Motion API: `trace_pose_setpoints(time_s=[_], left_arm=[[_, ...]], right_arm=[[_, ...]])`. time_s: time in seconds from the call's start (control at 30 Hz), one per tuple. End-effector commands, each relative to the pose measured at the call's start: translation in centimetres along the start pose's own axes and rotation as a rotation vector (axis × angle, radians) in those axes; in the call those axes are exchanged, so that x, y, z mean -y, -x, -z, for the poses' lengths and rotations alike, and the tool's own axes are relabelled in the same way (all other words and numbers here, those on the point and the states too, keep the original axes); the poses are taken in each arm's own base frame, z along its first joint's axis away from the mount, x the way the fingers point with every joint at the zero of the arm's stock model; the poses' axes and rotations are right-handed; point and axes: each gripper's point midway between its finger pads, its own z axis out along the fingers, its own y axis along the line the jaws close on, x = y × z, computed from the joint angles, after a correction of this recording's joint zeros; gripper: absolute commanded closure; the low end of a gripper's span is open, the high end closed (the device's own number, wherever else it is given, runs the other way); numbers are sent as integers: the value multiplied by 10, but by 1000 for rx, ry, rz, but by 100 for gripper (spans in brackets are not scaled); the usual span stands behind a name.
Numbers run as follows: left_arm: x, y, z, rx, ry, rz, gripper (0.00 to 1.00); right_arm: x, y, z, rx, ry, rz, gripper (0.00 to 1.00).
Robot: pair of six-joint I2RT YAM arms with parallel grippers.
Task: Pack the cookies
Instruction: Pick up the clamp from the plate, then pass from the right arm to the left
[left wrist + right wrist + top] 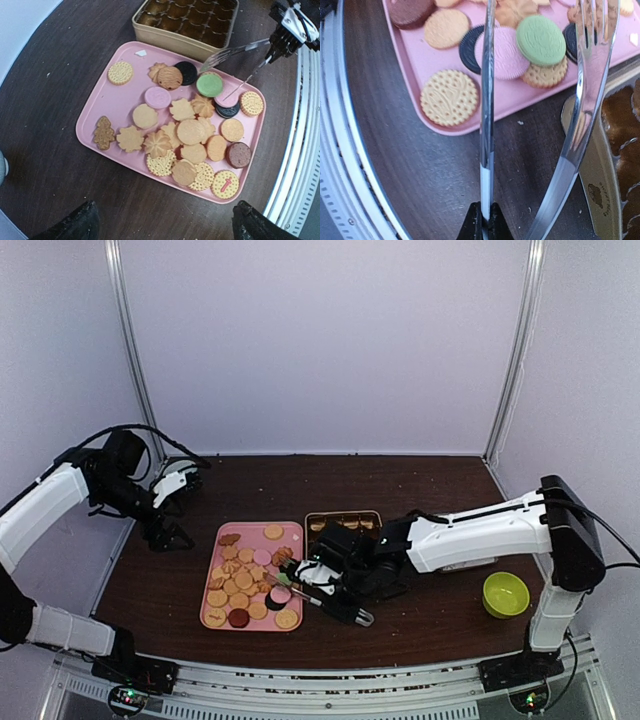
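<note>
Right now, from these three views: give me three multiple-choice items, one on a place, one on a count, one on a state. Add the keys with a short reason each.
1. Where is the lime-green round bowl?
A. on the dark wooden table, right of the pink rectangular tray
B. on that tray
C. at the table's far left corner

2. How many of the cookies on the tray are green?
A. none
B. one
C. three

3. The metal tongs are:
A. lying flat on the table
B. clamped on a cookie
C. held by the right gripper, arms apart, gripping nothing

Key: A, the top view shows the bowl alone on the table's right side. B, a single green cookie lies among tan, pink and dark ones. C, the right wrist view shows both tong arms spread.
</note>
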Motion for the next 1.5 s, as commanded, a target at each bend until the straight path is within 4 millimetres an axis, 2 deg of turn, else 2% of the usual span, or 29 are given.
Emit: trace_pose_setpoints(time_s=[0.0,0.2,0.33,0.5,0.8,0.93,1.1,1.4,1.47], left_arm=[[42,9,27,24,-67,-154,6],[96,21,82,123,-65,-404,7],[113,29,94,167,-42,-531,14],[113,29,80,142,-29,-573,19],[99,37,55,52,-20,-594,28],[103,37,47,36,-51,-590,34],[112,35,37,15,-100,-576,49],[120,33,31,8,-141,-562,78],[121,33,30,12,-151,-560,88]], right_arm=[[-21,42,53,112,21,68,100],[-53,73,87,174,66,134,100],[-67,92,96,195,90,161,100],[-79,111,99,212,94,181,100],[-84,120,93,189,84,209,100],[-85,125,92,190,83,215,100],[-88,133,91,204,87,215,100],[-90,146,94,239,93,213,100],[-92,149,95,247,95,215,100]])
